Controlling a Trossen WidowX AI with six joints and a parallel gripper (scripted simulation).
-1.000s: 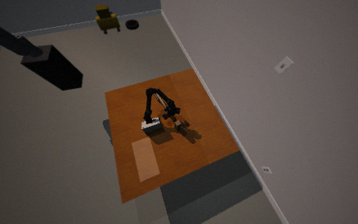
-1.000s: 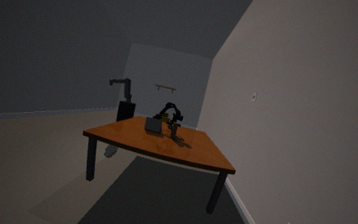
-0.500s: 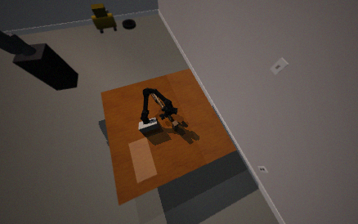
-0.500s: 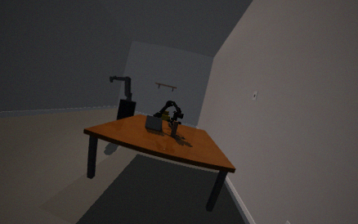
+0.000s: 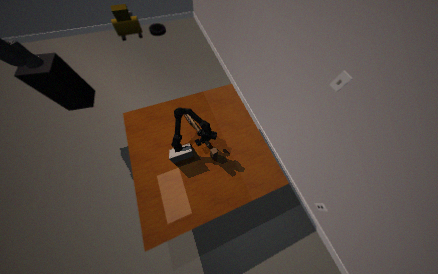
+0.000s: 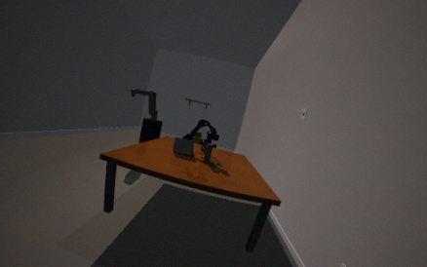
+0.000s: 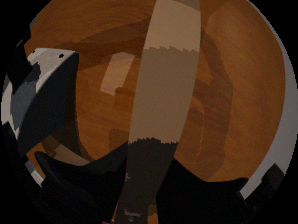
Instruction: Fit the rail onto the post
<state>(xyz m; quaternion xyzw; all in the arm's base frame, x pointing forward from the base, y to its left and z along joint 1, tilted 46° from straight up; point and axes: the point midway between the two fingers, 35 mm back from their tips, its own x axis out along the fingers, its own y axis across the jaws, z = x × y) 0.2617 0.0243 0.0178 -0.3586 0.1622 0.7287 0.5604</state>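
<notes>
One worktop (image 5: 236, 170) of orange-brown wood carries everything, and all places here are given from the arm's pale base (image 5: 180, 154), which sits near the worktop's middle. One black arm (image 5: 177, 125) rises from that base, bends at an elbow above it and reaches down toward the wall side. One long rail (image 7: 162, 90) runs away from beside the base; in the wrist view it crosses the frame lengthwise, lifted over the wood. One short post (image 5: 216, 151) stands just beyond the gripper, on the side away from the base. One gripper (image 5: 206, 142) is closed nearly narrow and clamped on the rail's near end; pegs are too small to tell.
</notes>
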